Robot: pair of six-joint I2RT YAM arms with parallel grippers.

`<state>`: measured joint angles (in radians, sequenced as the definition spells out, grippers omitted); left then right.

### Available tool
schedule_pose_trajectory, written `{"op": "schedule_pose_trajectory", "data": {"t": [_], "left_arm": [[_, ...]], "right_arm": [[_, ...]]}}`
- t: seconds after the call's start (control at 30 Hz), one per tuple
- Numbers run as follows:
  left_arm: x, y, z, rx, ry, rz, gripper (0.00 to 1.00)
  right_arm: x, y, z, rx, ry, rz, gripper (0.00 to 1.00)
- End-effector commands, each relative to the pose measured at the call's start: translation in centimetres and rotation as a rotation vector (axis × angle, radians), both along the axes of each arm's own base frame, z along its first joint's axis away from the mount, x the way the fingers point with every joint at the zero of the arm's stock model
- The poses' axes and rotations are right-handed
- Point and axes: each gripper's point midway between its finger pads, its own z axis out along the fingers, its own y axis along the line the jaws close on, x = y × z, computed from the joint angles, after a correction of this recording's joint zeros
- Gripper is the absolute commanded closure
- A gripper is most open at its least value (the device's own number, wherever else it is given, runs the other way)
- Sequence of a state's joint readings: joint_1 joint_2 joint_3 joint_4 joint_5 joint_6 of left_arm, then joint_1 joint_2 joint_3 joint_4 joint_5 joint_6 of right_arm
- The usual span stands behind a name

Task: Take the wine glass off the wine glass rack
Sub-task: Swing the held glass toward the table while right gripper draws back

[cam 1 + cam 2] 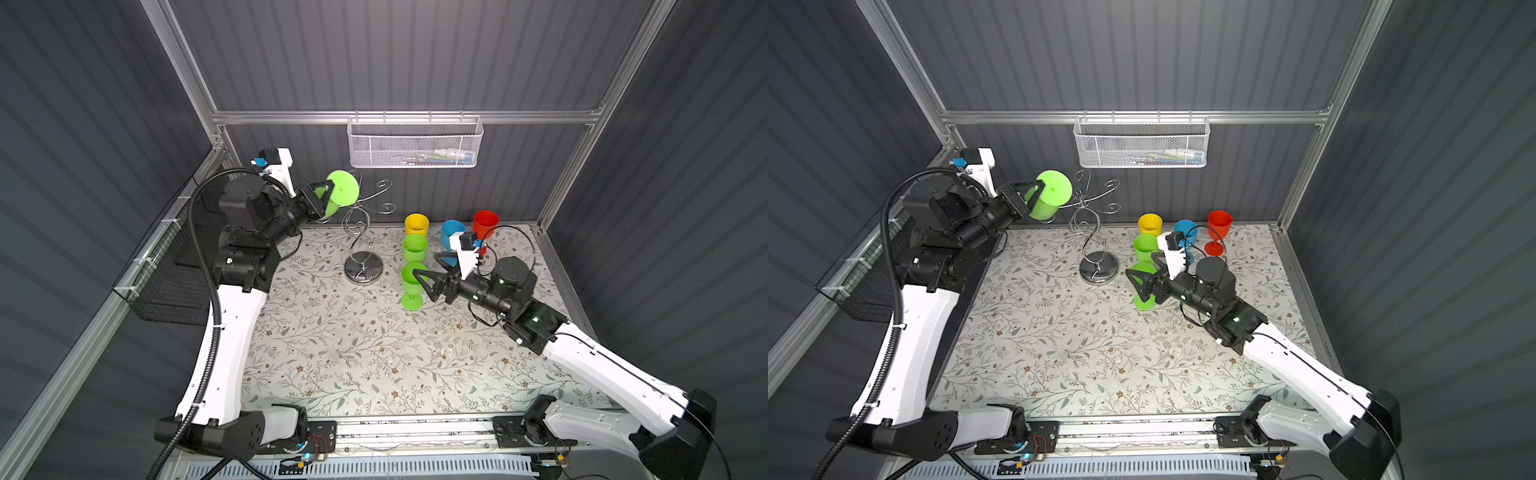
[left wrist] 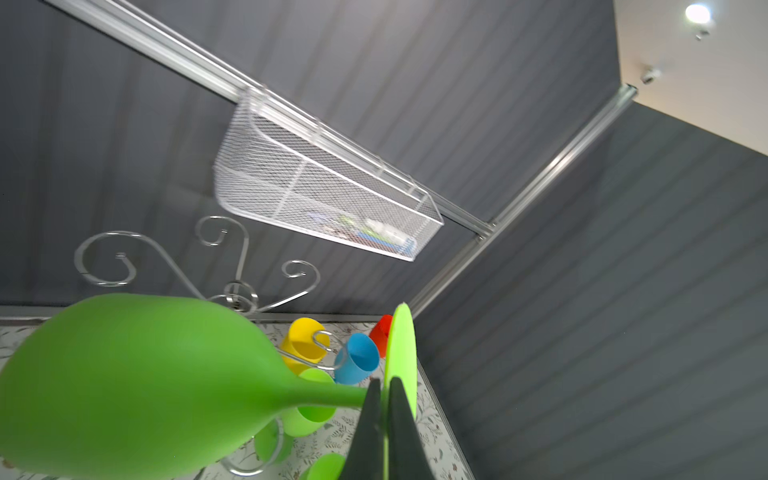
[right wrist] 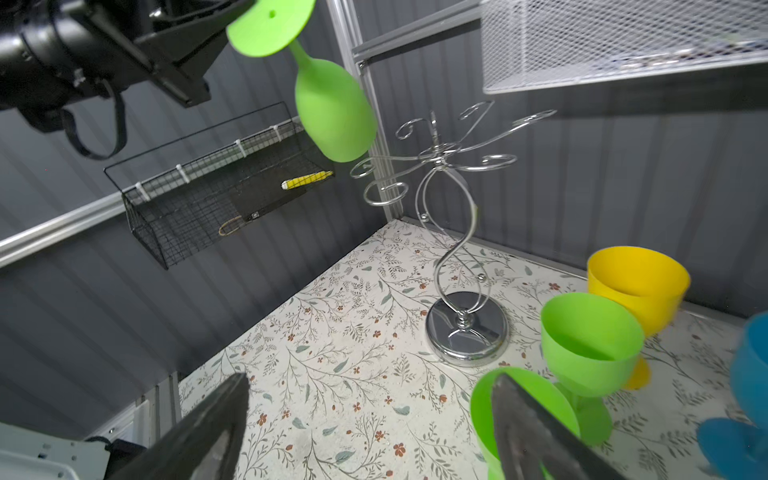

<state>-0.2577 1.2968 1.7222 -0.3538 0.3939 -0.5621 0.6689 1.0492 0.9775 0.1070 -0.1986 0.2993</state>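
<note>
Jaws of the left gripper are clamped tight on the edge of the round foot of the green wine glass. The glass hangs tilted, foot uppermost and bowl down, above the far left corner of the tabletop. Its bowl is just beside the outer curled arms of the wine glass rack. The stem looks free of the wire; whether the bowl touches a curl I cannot tell. The rack stands upright near the far edge, left of centre, arms bare.

Right of the rack, along the far edge, all upright:
- yellow glass
- far green glass, with the near green glass in line toward the near edge
- blue glass
- red glass, closest to the far right corner

Right gripper: jaws wide, nothing held, held high, well above the level of the near green glass. One finger overlaps its rim in view only; no contact.

Judgement: lift-off looks nearly done, with clearance and set-down remaining.
- Draw the glass away from the rack toward the left edge before lowering, so the bowl cannot hook a curl and tip the stand.
- The pinch is on a thin foot edge with the bowl hanging off it, so move slowly and avoid sharp wrist turns.
- Turn it upright only over open tabletop, well apart from the standing glasses.
</note>
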Motion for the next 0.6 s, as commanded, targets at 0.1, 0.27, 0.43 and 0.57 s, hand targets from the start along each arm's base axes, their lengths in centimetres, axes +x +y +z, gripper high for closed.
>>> {"op": "schedule_pose_trajectory", "data": {"t": [0.1, 0.27, 0.43, 0.57], "left_arm": [[-5.4, -7.8, -1.3, 0.186, -0.154, -0.23, 1.0], [-8.4, -14.1, -4.8, 0.358, -0.233, -0.314, 1.0], [-10.8, -18.1, -9.8, 0.544, -0.324, -0.305, 1.0], [-13.3, -21.0, -14.1, 0.71, -0.433, -0.272, 1.0]], "right_arm": [[1.2, -8.0, 0.3, 0.101, 0.202, -0.248, 0.1], [1.5, -12.8, -0.6, 0.15, 0.308, -0.381, 0.11], [1.7, -16.4, -1.6, 0.218, 0.433, -0.471, 0.12], [1.5, -18.0, -3.1, 0.263, 0.528, -0.5, 0.13]]}}
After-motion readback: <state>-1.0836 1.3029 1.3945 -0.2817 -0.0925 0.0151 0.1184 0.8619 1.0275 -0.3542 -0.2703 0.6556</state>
